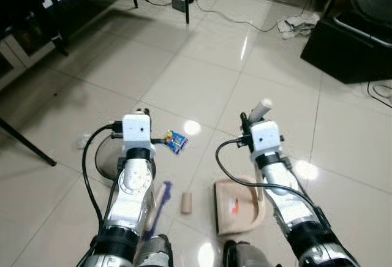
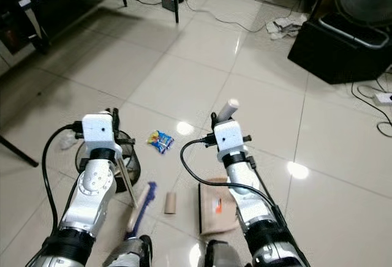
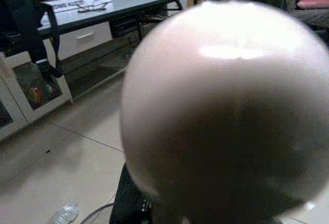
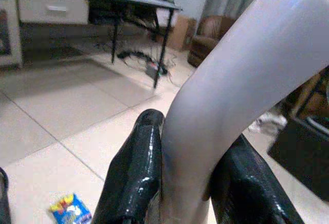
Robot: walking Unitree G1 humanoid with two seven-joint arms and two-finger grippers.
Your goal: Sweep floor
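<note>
Right gripper [image 4: 187, 183] is clenched around the pale curved dustpan handle [image 4: 241, 80]; in the right wrist view you can see both black fingers [image 4: 134, 172] pressed against it. The beige dustpan [image 2: 215, 209] sits on the tiled floor [image 1: 202, 83] under the right arm, with only part of it hidden behind the forearm, and its far edge can be made out.

Left gripper [image 1: 142, 115] is up near a broom stick [image 2: 127, 181] that runs down past the left arm to a purple-and-tan broom head [image 2: 141, 204], partly covered by the arm. The left wrist view is mostly a big blurry pale round blob [image 3: 226, 111] right at the lens, so honestly can't tell if that claw is grasping or released.

Litter on the floor: a blue and yellow wrapper [image 1: 176, 140] between the two arms, a small cardboard tube [image 1: 185, 202] between broom head and dustpan, and a crumpled clear bit [image 1: 82, 139] out past the left arm. There's a dark round wire thing [image 2: 125, 150] mostly behind the left arm, hard to identify.
</note>
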